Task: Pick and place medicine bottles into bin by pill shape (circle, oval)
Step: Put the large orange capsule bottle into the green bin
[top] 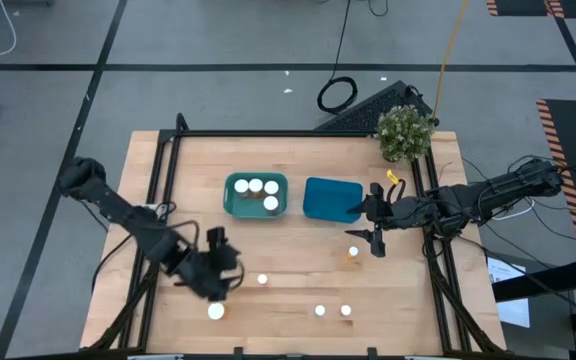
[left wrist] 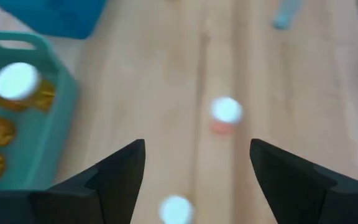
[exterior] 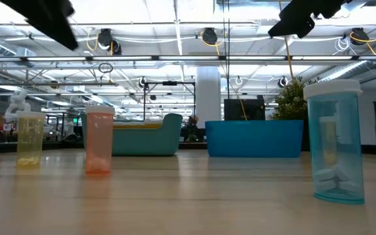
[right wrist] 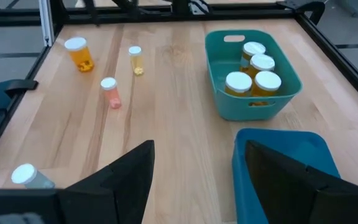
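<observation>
On the wooden worktop [top: 298, 265], two bins are being shown side by side near the middle: a teal bin [top: 256, 196] and, just beside it toward the right arm, a blue bin [top: 331, 198]. Four white-capped amber medicine bottles [right wrist: 253, 71] are being held upright inside the teal bin, packed close together, while the inside of the blue bin is being seen only in part. Loose bottles are standing upright on the bare wood, well apart from one another: a large amber bottle [right wrist: 79, 53], a small yellow bottle [right wrist: 135, 60], a small orange-pink bottle [right wrist: 110, 92] and a pale blue bottle [right wrist: 31, 177], with one more small bottle [top: 353, 252] being seen from above just beside the right claw. The left claw [top: 226, 266] is being held above the worktop on the near left part, near one loose bottle [top: 262, 279] and another [top: 215, 311]; its fingers [left wrist: 114, 177] are being kept spread apart with nothing between them, and the orange-pink bottle is being framed ahead of the gap. The right claw [top: 376, 224] is being held beside the edge of the blue bin, with its fingers [right wrist: 126, 180] likewise spread wide and gripping nothing. A potted plant [top: 405, 132] is standing at the far right corner of the worktop.
</observation>
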